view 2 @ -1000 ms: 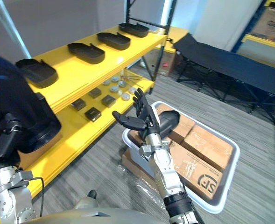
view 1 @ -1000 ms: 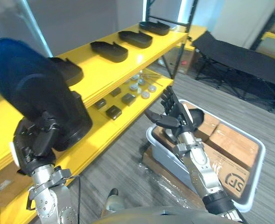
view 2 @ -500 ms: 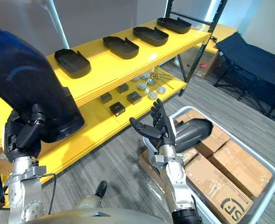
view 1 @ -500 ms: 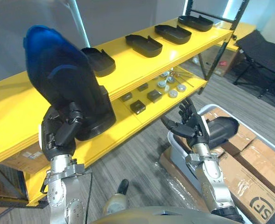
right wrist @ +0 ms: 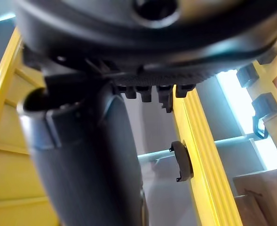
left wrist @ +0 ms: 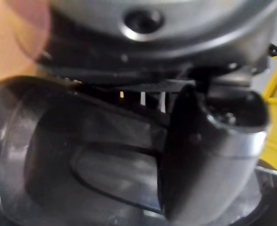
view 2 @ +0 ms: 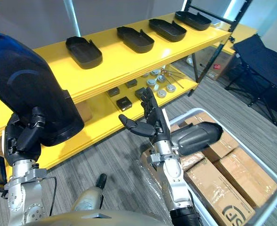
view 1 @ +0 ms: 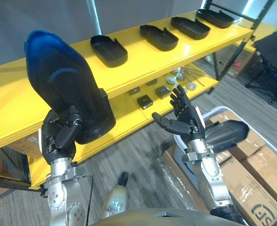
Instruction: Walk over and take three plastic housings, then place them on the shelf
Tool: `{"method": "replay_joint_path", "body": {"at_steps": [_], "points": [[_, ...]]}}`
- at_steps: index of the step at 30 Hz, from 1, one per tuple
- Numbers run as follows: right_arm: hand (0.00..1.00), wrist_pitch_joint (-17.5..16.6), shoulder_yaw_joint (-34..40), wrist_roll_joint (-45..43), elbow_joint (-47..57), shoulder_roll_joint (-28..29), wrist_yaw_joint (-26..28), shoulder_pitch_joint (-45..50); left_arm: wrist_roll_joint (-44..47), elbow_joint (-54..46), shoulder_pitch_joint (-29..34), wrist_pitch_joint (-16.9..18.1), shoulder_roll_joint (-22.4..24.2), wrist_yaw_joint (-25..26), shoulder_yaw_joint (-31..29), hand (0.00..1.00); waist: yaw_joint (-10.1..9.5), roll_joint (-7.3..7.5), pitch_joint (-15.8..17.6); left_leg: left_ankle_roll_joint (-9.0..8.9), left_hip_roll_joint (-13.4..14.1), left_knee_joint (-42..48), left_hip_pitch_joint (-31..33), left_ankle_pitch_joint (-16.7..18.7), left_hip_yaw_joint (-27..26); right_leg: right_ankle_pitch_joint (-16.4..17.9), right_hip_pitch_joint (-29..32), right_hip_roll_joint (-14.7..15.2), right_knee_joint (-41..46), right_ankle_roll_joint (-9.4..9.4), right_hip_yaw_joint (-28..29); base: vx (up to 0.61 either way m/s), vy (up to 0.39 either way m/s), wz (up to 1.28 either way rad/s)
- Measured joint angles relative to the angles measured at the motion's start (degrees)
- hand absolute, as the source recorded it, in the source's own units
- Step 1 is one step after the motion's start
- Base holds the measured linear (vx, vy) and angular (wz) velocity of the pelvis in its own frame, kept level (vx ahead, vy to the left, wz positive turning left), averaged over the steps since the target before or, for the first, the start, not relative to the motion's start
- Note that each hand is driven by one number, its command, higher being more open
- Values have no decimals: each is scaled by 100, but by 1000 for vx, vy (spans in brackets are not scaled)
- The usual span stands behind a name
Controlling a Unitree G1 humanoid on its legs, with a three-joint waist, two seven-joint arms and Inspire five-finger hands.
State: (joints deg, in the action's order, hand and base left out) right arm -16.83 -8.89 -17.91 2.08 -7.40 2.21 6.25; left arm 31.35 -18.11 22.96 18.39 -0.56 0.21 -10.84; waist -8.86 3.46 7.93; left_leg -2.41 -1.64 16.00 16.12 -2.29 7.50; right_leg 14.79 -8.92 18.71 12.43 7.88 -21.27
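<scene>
Plastic housing (view 1: 65, 89), dark with a blue tip, stood upright at the left of the frame. The curled fingers of the left hand (view 1: 58, 139) gripped its lower edge. Four more housings (view 1: 109, 50) lay in a row along the yellow top shelf (view 1: 133, 54) across the upper frame. Another housing (view 1: 223, 134) rested on cardboard boxes (view 1: 251, 186) inside a grey bin (view 1: 209, 111) at lower right. The right hand (view 1: 185, 117) hung at centre, fingers spread and empty, near the small parts (view 1: 145, 101) on the lower shelf.
</scene>
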Motion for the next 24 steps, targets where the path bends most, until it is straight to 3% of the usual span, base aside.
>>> {"method": "replay_joint_path", "body": {"at_steps": [1,2,3,4,5,7,8,10,11,13,15,16,17,20,22,24], "points": [[100,-27,96,127,1,41,-65,68,-8,0,9,-3,14,-3,-5,0,-8,-51,-61,176,-135,399,39,383,-320,20,-154,10,115,-269,1,173,157,35],[100,-73,157,198,-9,28,-91,51,-26,20,-30,-2,54,-9,-28,0,-5,-116,-52,47,-155,552,53,564,-242,-87,-30,73,662,-376,82,169,125,50],[100,-113,184,202,-18,48,-156,64,-29,68,-86,-1,74,23,-60,0,63,-168,-96,144,-240,677,50,681,-150,-536,654,273,1999,-516,485,182,196,62],[100,-200,182,316,-18,105,-172,55,-37,57,-93,1,-12,61,-89,0,132,-127,-111,203,-310,576,-87,731,-73,-1248,1193,335,2989,-690,954,182,223,60],[100,-267,173,394,-18,132,-173,39,-39,53,-97,1,-56,92,-78,0,153,-126,-98,254,-315,516,-166,749,-6,-1490,1382,327,3325,-639,1151,298,169,38],[100,-526,152,645,0,121,-84,-145,-28,53,-126,2,-79,282,-67,0,237,-130,-89,517,-356,431,-454,805,197,-832,1944,-54,4248,-609,1404,318,90,38],[100,-585,175,645,153,38,-33,-233,-28,53,-180,1,-80,348,-4,0,283,-165,-67,555,-370,314,-683,834,349,-473,2089,-367,4125,-578,1350,219,59,45],[100,-613,312,631,652,-154,-8,-324,-25,52,-385,1,-87,402,171,0,278,-214,-38,603,-397,128,-994,864,563,-228,2316,-813,3521,-605,1227,276,12,67],[100,-722,460,599,1105,-323,-6,-360,-24,43,-570,2,-90,418,334,0,298,-258,-27,618,-403,95,-1122,928,758,-244,2449,-1127,2813,-589,1232,276,-39,89],[100,-1042,627,563,1727,-509,-19,-404,-27,-25,-709,20,-110,412,548,0,388,-222,-59,608,-522,152,-1181,1064,1104,-351,2587,-1426,1737,-476,1569,273,-98,115],[100,-1418,637,625,2195,-639,-73,-583,-27,-46,-705,31,-118,362,614,0,551,-41,-177,607,-843,336,-1267,1322,1486,-465,2509,-1385,970,-450,1918,361,-193,131],[100,-1526,638,639,2301,-653,-116,-667,-21,-40,-711,30,-119,316,612,0,556,118,-288,593,-949,479,-1269,1491,1454,-795,2407,-1264,793,-536,1892,458,-287,111],[100,-1649,655,636,2306,-687,-178,-780,-18,-34,-688,28,-93,299,640,0,548,15,-343,526,-817,711,-1276,1747,1283,-1101,2271,-1205,849,-635,1623,374,-238,74],[100,-1608,779,616,2285,-778,-397,-832,7,-39,-671,25,-74,267,654,0,436,-388,-507,373,-407,879,-1301,1854,939,-933,1980,-1369,807,-776,1177,386,-165,59],[100,-1595,854,600,2270,-797,-434,-819,27,-42,-642,24,-31,231,661,0,442,-519,-432,308,-338,1322,-1299,1821,680,-902,1624,-1427,640,-822,1039,272,-78,49],[100,-1598,930,516,2291,-811,-346,-808,206,-114,-610,24,-18,160,647,0,418,-723,-285,-281,-110,3090,-786,1491,-88,-703,926,-1525,338,-805,923,275,-38,31]]}}
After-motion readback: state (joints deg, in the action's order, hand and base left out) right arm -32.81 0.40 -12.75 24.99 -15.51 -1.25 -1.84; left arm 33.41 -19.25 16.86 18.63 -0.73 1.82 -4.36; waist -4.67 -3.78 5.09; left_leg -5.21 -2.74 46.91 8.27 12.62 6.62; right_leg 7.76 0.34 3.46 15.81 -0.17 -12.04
